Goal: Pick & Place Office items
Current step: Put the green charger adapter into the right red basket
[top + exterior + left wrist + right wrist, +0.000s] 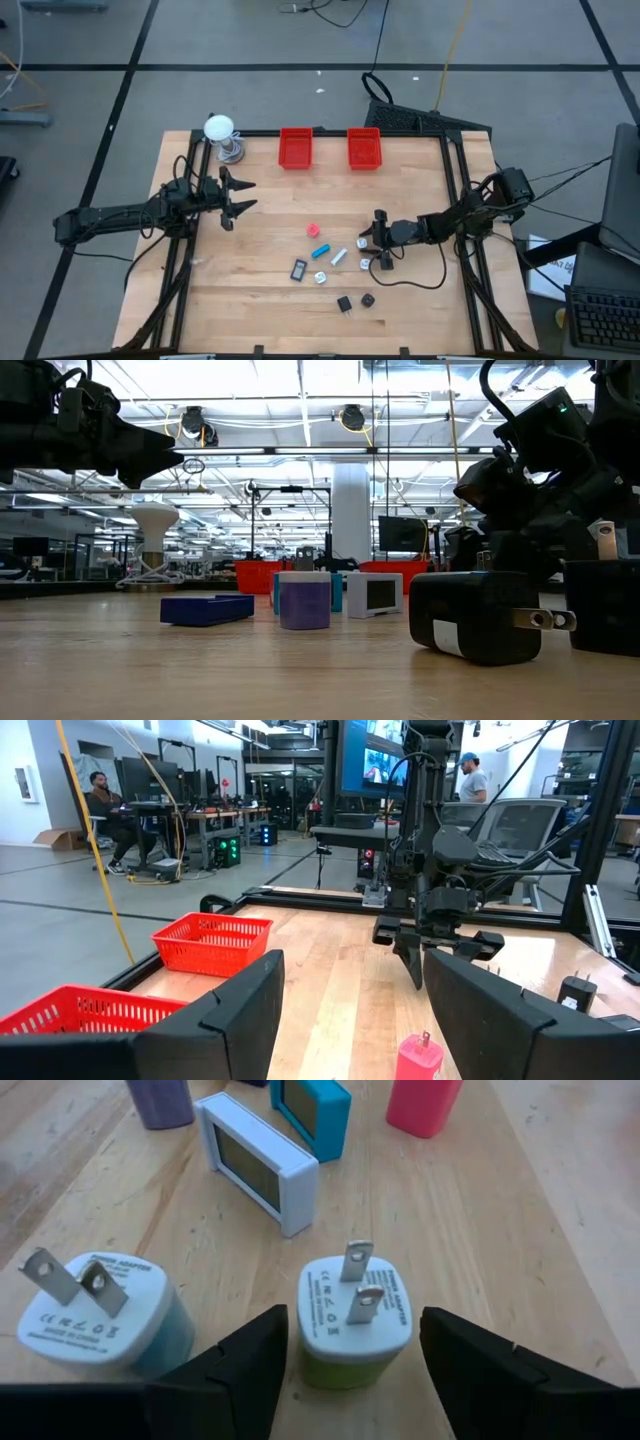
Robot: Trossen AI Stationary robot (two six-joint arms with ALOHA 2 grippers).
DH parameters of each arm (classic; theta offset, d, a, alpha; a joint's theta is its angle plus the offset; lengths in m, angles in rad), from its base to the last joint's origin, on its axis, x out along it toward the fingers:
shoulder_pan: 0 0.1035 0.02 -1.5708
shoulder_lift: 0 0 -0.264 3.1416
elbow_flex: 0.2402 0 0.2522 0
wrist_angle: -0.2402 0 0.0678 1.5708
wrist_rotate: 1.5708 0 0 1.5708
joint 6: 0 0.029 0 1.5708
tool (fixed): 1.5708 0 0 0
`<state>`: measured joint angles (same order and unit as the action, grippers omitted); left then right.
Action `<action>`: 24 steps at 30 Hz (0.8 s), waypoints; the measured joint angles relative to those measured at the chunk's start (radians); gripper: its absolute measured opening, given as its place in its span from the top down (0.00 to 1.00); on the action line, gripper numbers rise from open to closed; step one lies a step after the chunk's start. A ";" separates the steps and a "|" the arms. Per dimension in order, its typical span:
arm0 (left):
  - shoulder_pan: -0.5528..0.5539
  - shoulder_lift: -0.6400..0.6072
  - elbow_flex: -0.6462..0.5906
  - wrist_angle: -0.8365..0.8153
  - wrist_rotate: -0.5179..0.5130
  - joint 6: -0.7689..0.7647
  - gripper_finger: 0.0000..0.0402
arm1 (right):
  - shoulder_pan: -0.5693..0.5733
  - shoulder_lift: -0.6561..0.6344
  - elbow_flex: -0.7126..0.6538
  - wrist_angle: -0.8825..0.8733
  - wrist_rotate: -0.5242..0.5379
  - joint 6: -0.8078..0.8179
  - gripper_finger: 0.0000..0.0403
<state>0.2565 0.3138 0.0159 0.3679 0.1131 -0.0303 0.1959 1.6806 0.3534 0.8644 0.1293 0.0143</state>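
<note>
The wooden table point(270, 290) holds 2 red bins point(296, 148) at its 12 o'clock edge, side by side, and a white ball on a metal stand point(221, 135) at about 11 o'clock. The left gripper point(240, 197) waits at 9 o'clock, above the wood, with its fingers spread wide and nothing between them. The right gripper point(350, 1355) is low at about 4 o'clock, and its fingers stand open on both sides of a green plug adapter point(353, 1320) (prongs pointing up), not yet touching it. Just beside it stands a blue adapter with a white top point(95, 1315). Farther in are a white display piece point(258, 1162), a cyan one point(312, 1112) and a pink adapter point(425, 1105).
</note>
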 joint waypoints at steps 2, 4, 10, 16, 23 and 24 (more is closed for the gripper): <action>0.000 0.000 0.000 0.000 0.000 0.000 0.39 | 0.000 0.000 0.000 0.000 0.000 0.000 0.50; 0.000 0.000 0.000 0.000 0.000 0.000 0.39 | 0.000 0.000 0.000 0.000 0.000 0.000 0.52; 0.000 0.000 0.000 0.000 0.000 0.000 0.39 | 0.000 0.000 0.000 0.000 0.000 0.000 0.55; 0.000 0.000 0.000 0.000 0.000 0.000 0.39 | 0.000 0.000 0.000 0.000 0.002 0.000 0.55; 0.000 0.000 0.000 0.000 0.000 0.000 0.39 | 0.000 0.000 0.000 0.048 0.003 0.000 0.51; 0.000 0.000 0.000 0.000 0.000 0.000 0.39 | 0.000 0.000 0.000 0.052 0.003 0.000 0.50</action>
<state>0.2565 0.3138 0.0158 0.3676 0.1131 -0.0303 0.1959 1.6802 0.3534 0.9161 0.1326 0.0143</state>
